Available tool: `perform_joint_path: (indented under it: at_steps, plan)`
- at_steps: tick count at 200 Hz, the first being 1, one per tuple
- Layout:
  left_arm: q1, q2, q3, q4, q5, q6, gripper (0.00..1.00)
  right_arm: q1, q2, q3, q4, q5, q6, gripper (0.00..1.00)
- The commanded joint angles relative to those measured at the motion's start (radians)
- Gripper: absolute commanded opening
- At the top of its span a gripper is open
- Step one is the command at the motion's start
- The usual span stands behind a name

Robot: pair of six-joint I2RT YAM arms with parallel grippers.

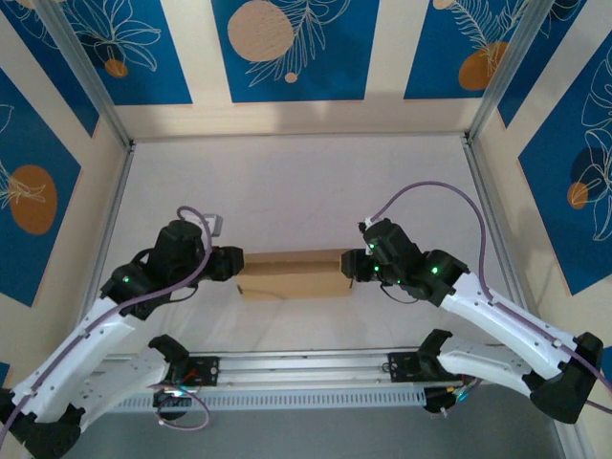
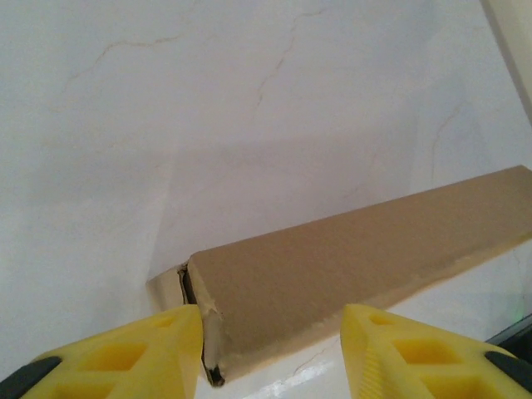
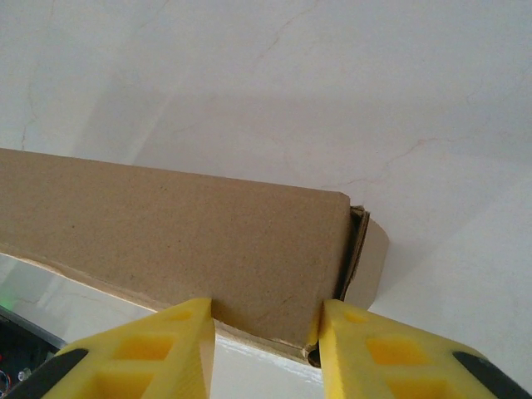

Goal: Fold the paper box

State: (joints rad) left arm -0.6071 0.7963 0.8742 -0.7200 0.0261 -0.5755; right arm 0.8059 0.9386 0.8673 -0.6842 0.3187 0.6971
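On white tabletop (image 1: 287, 186): brown cardboard paper box (image 1: 292, 274).
Left end effector (image 2: 273, 349) and right end effector (image 3: 266, 345) flank its ends, half-spread; grip unclear.

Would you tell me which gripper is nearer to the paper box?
Right, apparently: the right gripper touches the paper box at one end; the left gripper straddles the other end with a gap.

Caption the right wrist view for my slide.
Right gripper at one end of the brown paper box lying on a pale table.
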Motion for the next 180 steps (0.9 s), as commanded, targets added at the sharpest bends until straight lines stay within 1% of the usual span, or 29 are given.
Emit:
perform_joint_path:
  at_steps: [1, 30, 61, 112, 132, 159, 180]
  plan:
    - [0.023, 0.023, -0.055, 0.079, 0.03, -0.03, 0.47, 0.007, 0.002, -0.037, -0.075, 0.033, -0.005, 0.36]
    - [0.039, 0.021, -0.124, 0.11, 0.031, -0.041, 0.45, 0.013, 0.002, -0.044, -0.075, 0.037, -0.004, 0.35]
    - [0.039, -0.009, -0.209, 0.136, 0.056, -0.083, 0.4, 0.016, 0.003, -0.053, -0.068, 0.04, -0.001, 0.35]
    - [0.039, -0.1, -0.376, 0.177, 0.073, -0.201, 0.27, 0.018, 0.002, -0.063, -0.066, 0.033, 0.005, 0.35]
    - [0.039, -0.131, -0.4, 0.165, 0.066, -0.217, 0.23, 0.018, 0.001, -0.059, -0.074, 0.034, 0.004, 0.35]
    - [0.039, -0.162, -0.406, 0.122, 0.045, -0.212, 0.2, 0.013, -0.009, -0.038, -0.089, 0.034, -0.008, 0.35]
    - [0.04, -0.18, -0.437, 0.119, 0.046, -0.222, 0.19, 0.002, -0.017, -0.021, -0.09, 0.016, -0.017, 0.37]
